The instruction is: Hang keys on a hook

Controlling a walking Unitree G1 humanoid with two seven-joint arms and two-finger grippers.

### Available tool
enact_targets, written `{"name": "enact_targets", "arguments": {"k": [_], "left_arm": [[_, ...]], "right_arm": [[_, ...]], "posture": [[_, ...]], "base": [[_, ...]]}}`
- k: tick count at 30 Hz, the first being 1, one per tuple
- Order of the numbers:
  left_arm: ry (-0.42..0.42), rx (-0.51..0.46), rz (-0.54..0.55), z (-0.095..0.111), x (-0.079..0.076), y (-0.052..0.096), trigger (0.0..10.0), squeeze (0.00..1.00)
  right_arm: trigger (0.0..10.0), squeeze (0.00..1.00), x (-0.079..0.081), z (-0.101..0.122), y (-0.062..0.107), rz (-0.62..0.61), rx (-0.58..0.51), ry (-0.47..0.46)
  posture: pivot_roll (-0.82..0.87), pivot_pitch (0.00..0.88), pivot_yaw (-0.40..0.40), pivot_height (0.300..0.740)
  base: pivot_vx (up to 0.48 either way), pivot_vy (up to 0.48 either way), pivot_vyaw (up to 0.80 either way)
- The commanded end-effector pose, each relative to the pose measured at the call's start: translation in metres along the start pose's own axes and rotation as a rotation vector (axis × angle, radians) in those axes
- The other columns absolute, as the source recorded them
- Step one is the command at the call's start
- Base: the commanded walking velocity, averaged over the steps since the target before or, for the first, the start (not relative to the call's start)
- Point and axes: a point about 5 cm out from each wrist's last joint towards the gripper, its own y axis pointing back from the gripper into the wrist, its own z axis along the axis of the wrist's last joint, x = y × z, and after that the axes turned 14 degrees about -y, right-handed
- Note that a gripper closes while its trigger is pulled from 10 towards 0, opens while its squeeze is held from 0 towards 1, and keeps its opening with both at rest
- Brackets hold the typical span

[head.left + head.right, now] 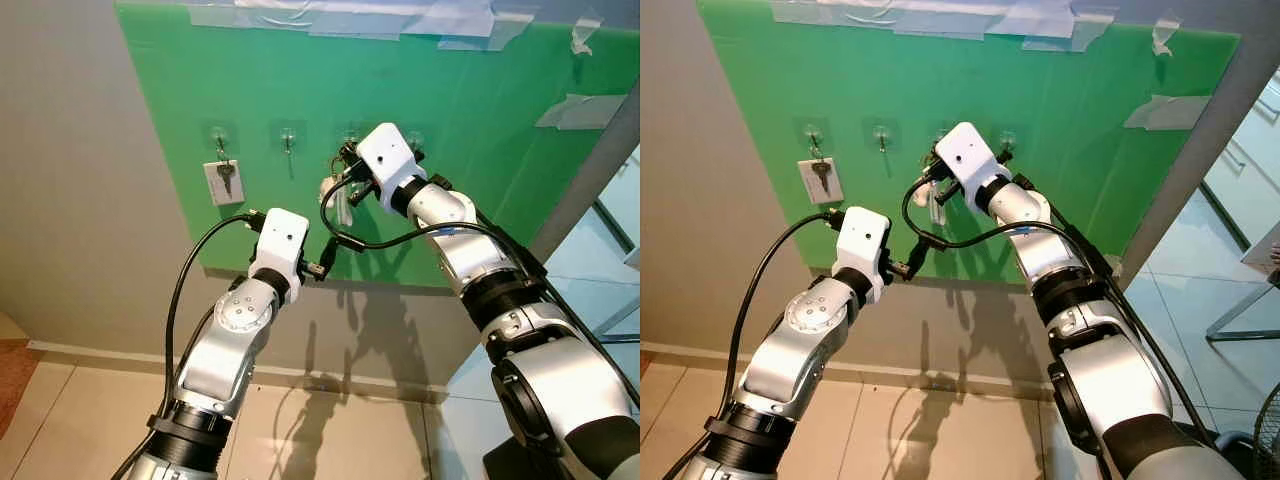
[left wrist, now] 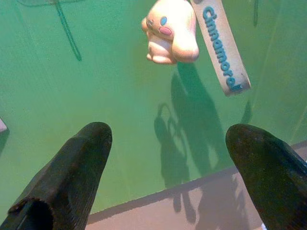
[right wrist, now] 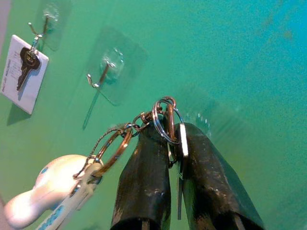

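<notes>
Right wrist view: the right gripper [image 3: 169, 139] has its jaws clenched on the keys [image 3: 165, 122], pinching a cluster of metal rings from which a brass ring and a pale plush charm [image 3: 36, 194] with a printed strap trail away. The ring cluster is held up close against the green board [image 3: 230, 57], near a clear adhesive hook [image 3: 103, 72] that carries nothing. Further along the board, another hook holds a dark key [image 3: 26, 64] lying over a white card [image 3: 21, 74].

In the left eye view, the right arm reaches up to the row of hooks, its gripper at the third hook from the left, with the charm dangling just below. The left gripper [image 1: 322, 262] hovers lower, beneath the charm and short of the board. The left wrist view shows its jaws released, the two black fingers [image 2: 72, 167] spread wide apart with nothing between them, the plush charm and its lettered strap [image 2: 220, 45] hanging above. The board is taped along its top edge to a grey wall [image 1: 70, 200], above a tiled floor [image 1: 330, 430].
</notes>
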Motion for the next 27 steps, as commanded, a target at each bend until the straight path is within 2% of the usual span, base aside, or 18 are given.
{"name": "enact_targets", "arguments": {"k": [1,2,3,6,11,17,23,26,27], "left_arm": [[-0.013,-0.012,-0.009,0.005,-0.004,0.001,10.0,0.00],[-0.014,-0.012,-0.009,0.005,-0.004,0.001,10.0,0.00],[-0.013,-0.014,-0.008,0.005,-0.004,0.001,10.0,0.00],[-0.015,-0.016,-0.008,0.005,-0.005,0.002,10.0,0.00],[-0.016,-0.018,-0.009,0.005,-0.006,0.002,10.0,0.00],[-0.023,-0.028,-0.006,0.006,-0.006,0.003,10.0,0.00],[-0.028,-0.037,0.000,0.007,-0.006,0.004,10.0,0.00],[-0.030,-0.039,0.002,0.008,-0.007,0.005,10.0,0.00],[-0.030,-0.039,0.002,0.008,-0.007,0.005,10.0,0.00]], "right_arm": [[0.0,0.00,-0.003,0.008,-0.002,-0.002,-0.023,0.060],[0.0,0.00,-0.003,0.008,-0.002,-0.002,-0.024,0.064],[0.0,0.00,-0.002,0.008,-0.002,0.010,-0.027,0.118],[0.0,0.00,-0.001,0.008,-0.002,0.009,-0.037,0.143],[0.0,0.00,-0.004,0.007,-0.002,-0.009,-0.033,0.145],[0.0,0.00,-0.010,0.009,-0.003,-0.067,-0.046,0.099],[0.0,0.00,-0.021,0.014,-0.006,-0.162,-0.072,-0.107],[0.0,0.00,-0.022,0.014,-0.007,-0.180,-0.066,-0.179],[0.0,0.00,-0.023,0.013,-0.008,-0.191,-0.061,-0.233]], "posture": [[-0.06,0.000,-0.046,0.740],[-0.06,0.000,-0.047,0.740],[-0.06,0.000,-0.047,0.740],[-0.06,0.000,-0.047,0.740],[-0.06,0.000,-0.048,0.740],[-0.06,0.000,-0.049,0.740],[-0.05,0.000,-0.052,0.740],[-0.05,0.000,-0.053,0.740],[-0.05,0.000,-0.054,0.740]], "base": [[0.000,0.000,0.00],[0.000,0.000,0.00],[0.000,0.000,0.00],[0.000,0.000,0.00],[0.000,0.000,0.00],[0.000,0.000,0.00],[0.000,0.000,0.00],[0.000,0.000,0.00],[0.000,0.000,0.00]]}}
